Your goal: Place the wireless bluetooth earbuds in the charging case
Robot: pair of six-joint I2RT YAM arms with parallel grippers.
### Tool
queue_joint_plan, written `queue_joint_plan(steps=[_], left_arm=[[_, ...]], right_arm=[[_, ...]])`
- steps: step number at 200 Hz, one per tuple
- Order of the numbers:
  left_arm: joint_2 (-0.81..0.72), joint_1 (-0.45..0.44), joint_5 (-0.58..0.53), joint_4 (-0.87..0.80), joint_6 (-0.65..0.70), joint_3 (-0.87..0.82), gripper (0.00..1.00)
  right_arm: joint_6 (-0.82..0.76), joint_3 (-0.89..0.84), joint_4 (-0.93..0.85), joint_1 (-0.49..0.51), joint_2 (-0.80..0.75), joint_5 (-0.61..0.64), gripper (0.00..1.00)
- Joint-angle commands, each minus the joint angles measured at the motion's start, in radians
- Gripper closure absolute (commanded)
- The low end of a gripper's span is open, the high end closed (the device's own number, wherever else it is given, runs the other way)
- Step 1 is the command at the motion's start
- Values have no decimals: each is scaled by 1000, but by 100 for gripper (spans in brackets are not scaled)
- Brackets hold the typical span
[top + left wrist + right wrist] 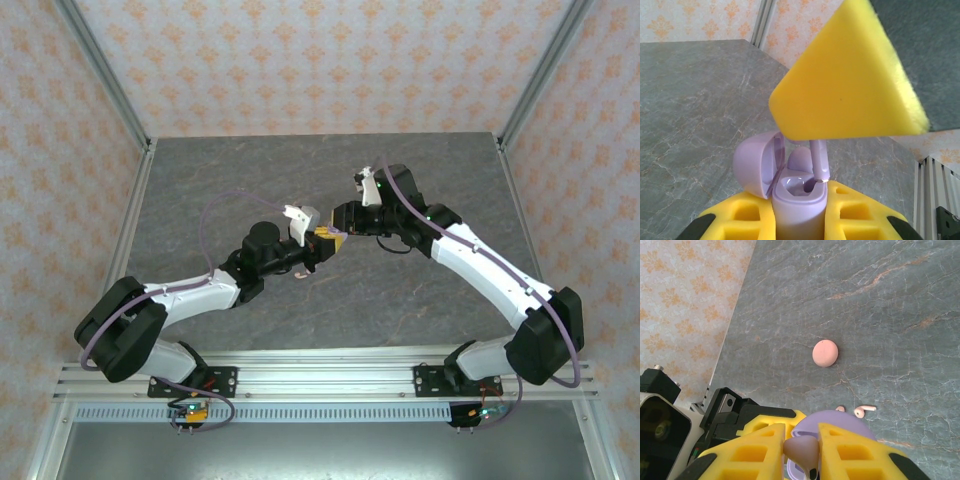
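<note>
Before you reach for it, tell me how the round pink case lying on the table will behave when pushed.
The pink case looks round and smooth, so it would probably slide or spin on the table rather than tip. Small and shut, it is likely light and stiff. Its curved sides may squirt out of a loose pinch.
</note>
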Motion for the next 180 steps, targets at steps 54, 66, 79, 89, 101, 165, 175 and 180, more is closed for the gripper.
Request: queue_joint_plan(steps=[54,66,79,89,101,165,175,180], left_arm=[[-18,-3,1,-10,-20,47,87],[-16,-3,-2,-13,-23,48,87],[-15,-4,-14,-11,-31,49,87],[-15,-3,-17,-12,-35,50,87],[-12,-3,-25,-16,-42,54,87],[-2,-4,-53,-27,-57,64,87],[-1,-4,-51,-27,-57,66,87],[0,-3,-51,-27,-59,66,87]], right_arm=[[-3,7,12,12,0,73,78],[-4,5,11,13,2,74,78],[-7,5,8,15,2,74,78],[-8,2,7,17,3,78,78],[-9,-1,6,20,4,76,78],[-23,-6,-6,32,3,67,77],[-25,-4,-8,32,4,70,77],[-27,-4,-9,32,6,70,76]])
